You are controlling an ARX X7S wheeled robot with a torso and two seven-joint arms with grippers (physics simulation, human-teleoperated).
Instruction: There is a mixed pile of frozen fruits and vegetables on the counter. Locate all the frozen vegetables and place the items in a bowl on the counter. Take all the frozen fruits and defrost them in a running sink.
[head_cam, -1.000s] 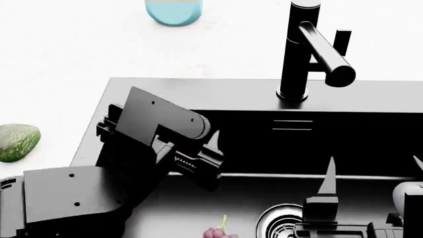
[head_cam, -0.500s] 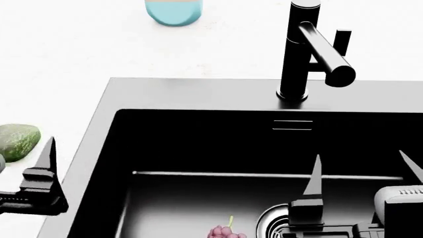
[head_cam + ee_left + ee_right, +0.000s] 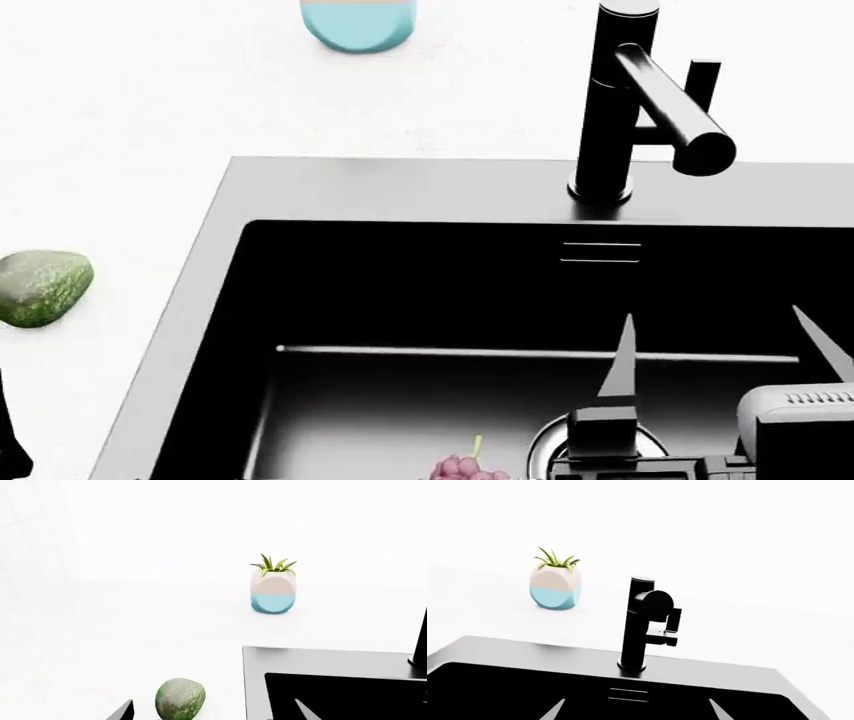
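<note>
A small rounded planter (image 3: 273, 593) stands upright on the worktop, off at about eleven o'clock in the head view, where only its teal base (image 3: 358, 24) shows at the frame's edge. The lower part of the pot is teal, the upper part a pale beige-white. A tuft of thin green leaves with yellowish edges (image 3: 272, 563) spreads from its top. In the right wrist view the same planter (image 3: 556, 590) sits well apart from everything else, against a plain white background; faint tile lines show on the wall (image 3: 30, 525) in the left wrist view
</note>
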